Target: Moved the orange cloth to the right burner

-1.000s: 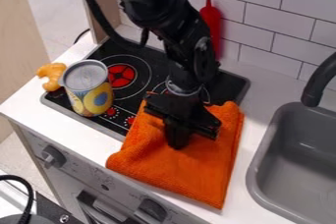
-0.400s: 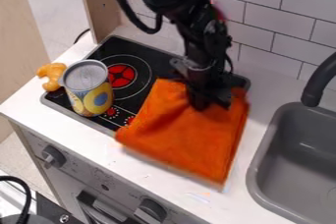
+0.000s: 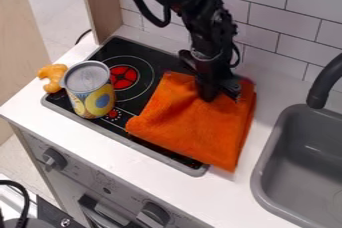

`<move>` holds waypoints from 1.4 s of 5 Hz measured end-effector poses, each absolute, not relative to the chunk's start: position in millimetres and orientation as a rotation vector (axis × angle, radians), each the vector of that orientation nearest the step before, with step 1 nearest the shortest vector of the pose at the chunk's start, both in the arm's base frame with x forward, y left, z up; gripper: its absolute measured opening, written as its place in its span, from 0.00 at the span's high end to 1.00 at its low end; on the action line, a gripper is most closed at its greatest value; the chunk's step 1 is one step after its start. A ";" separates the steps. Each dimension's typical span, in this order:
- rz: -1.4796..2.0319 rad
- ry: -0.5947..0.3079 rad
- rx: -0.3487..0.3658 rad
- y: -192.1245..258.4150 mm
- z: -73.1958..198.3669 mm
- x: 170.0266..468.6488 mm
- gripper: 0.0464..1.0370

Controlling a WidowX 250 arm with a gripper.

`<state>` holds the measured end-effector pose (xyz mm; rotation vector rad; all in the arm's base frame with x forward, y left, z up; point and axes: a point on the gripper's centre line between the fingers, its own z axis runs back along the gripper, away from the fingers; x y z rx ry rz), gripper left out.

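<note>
White tiled wall (image 3: 284,29) stood behind black toy stovetop (image 3: 127,48). I had claw (image 3: 208,96) closed, pinching orange cloth (image 3: 190,127), which covered stovetop's sink-side half and spilled onto white counter (image 3: 133,162). Patterned can (image 3: 90,99) stood near red burner (image 3: 123,77).

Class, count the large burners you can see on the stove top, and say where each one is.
1: the red-centred burner, on the left part of the stove top, beside the can. Another may be hidden under the orange cloth.
</note>
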<state>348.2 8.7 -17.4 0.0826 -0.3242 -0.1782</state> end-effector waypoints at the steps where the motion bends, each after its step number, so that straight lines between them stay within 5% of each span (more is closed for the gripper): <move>1: -0.210 -0.388 0.075 12.7 -17.0 369.2 0.99; 3: -0.241 -0.444 0.023 18.2 -14.6 393.8 0.99; 5: -0.243 -0.392 0.033 23.7 -11.0 374.9 0.99; 7: -0.123 -0.513 0.029 32.7 29.4 354.5 0.99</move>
